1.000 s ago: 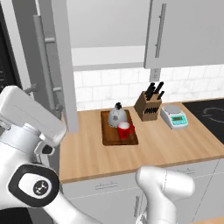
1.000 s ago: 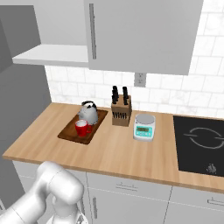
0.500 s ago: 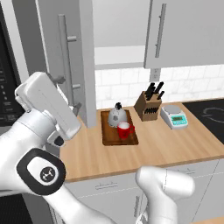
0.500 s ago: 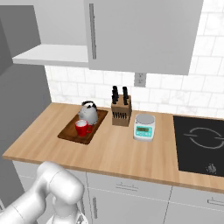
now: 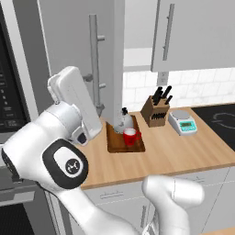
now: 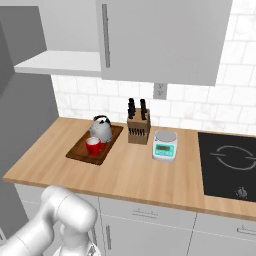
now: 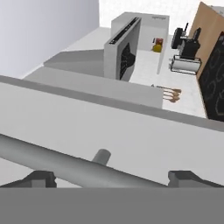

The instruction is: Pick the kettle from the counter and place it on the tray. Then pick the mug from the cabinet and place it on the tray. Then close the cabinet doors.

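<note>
The silver-grey kettle [image 6: 101, 129] and the red mug [image 6: 94, 146] both stand on the dark brown tray [image 6: 79, 150] on the wooden counter [image 6: 125, 175]. In the left base view, the edge of the left cabinet door [image 5: 73, 41] hides part of the kettle [image 5: 124, 123], with the mug [image 5: 131, 137] in front on the tray [image 5: 117, 144]. That door stands partly open. In the hand view its bar handle [image 7: 65, 164] runs across between the fingertips of my gripper [image 7: 113, 178], which is open around it. The right cabinet door [image 6: 165, 35] is shut.
A knife block [image 6: 137, 125] and a white-teal scale [image 6: 165, 145] stand right of the tray. A black cooktop [image 6: 230, 160] lies at the counter's right end. The oven column [image 5: 13, 92] rises left of my arm. The cabinet's white shelf bottom [image 6: 60, 62] shows.
The left cabinet door has swung to the right, toward shut, and my hand has moved with its handle. Kettle, mug and tray have not moved.
</note>
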Available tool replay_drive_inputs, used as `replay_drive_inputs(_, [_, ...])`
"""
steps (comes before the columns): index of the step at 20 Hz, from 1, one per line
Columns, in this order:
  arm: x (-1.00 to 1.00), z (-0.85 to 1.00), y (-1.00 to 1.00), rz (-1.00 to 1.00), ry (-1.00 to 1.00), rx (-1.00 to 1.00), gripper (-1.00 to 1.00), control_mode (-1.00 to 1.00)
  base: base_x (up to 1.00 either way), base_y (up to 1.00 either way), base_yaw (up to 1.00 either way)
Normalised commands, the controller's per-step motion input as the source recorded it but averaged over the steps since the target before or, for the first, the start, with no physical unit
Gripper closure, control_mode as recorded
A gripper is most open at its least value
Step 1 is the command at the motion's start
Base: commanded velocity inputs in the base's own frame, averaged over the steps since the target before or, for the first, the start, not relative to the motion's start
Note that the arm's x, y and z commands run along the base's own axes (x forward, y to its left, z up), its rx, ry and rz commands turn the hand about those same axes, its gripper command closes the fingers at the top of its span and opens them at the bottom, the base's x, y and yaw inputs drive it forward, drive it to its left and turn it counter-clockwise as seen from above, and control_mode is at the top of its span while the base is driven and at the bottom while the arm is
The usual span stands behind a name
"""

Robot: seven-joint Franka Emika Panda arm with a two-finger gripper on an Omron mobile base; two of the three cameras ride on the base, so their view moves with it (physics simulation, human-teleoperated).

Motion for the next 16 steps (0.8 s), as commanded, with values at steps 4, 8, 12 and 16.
replay_drive_inputs(4, [0.58,0.0,-0.54,0.0,0.0,0.21,-1.0,-1.0,0.0,0.0,0.0])
replay_drive_inputs(8, [0.71,0.0,-0.54,0.0,0.0,0.22,-1.0,-1.0,0.0,0.0,0.0])
replay_drive_inputs(12, [0.89,0.04,-0.5,0.01,0.0,0.22,-1.0,-1.0,0.0,0.0,0.0])
replay_drive_inputs(16, [0.97,0.11,-0.28,0.08,0.0,0.2,-1.0,-1.0,0.0,0.0,0.0])
